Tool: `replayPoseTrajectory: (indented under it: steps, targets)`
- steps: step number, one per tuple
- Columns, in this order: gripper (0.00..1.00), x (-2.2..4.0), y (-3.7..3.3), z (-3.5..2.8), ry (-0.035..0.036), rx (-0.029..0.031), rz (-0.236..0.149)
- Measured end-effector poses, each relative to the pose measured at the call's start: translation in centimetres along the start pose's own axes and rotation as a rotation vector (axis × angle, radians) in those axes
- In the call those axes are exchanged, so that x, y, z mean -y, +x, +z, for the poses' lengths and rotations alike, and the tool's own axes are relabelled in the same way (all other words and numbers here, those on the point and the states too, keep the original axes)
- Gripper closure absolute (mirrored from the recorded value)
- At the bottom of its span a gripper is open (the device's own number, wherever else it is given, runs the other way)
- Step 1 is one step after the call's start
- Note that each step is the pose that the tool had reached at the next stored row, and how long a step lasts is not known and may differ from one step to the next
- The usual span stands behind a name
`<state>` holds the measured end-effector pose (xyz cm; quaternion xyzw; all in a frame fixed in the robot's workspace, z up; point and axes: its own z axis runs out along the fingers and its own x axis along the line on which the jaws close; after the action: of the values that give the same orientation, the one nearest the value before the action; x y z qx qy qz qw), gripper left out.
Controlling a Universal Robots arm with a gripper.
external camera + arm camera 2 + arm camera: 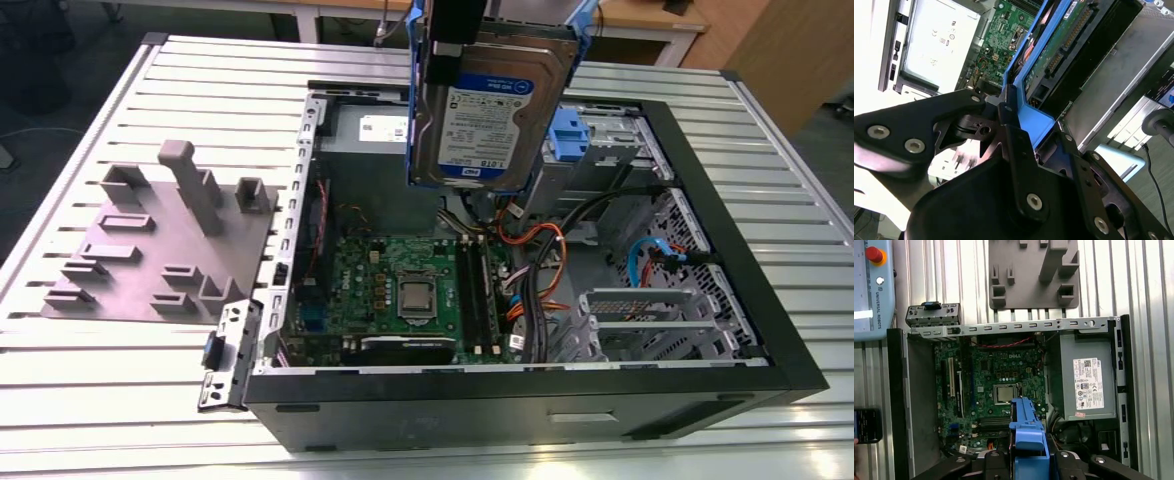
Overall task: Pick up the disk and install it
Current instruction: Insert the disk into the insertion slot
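Your gripper [1024, 112] is clenched on the blue rail of the one disk [487, 110]. The disk hangs upright, label outward, above the single open computer case [534, 385] and its one motherboard [400, 285]. One grey fixture plate [147, 250] lies beside the case.

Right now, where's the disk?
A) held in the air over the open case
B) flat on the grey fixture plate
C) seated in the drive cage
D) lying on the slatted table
A: the pincer grips the disk at its blue rail, and the disk hangs on end above the computer case.
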<state>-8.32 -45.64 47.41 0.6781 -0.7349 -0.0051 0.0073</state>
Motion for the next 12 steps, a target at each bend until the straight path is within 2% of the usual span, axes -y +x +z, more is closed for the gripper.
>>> replayPoseTrajectory:
  steps: [7,12]
  targets:
    - [0.64,0.06,0.01,0.00,0.0000,0.0000,0.000]
    - [0.64,0.52,-0.03,-0.01,-0.0002,0.0000,0.000]
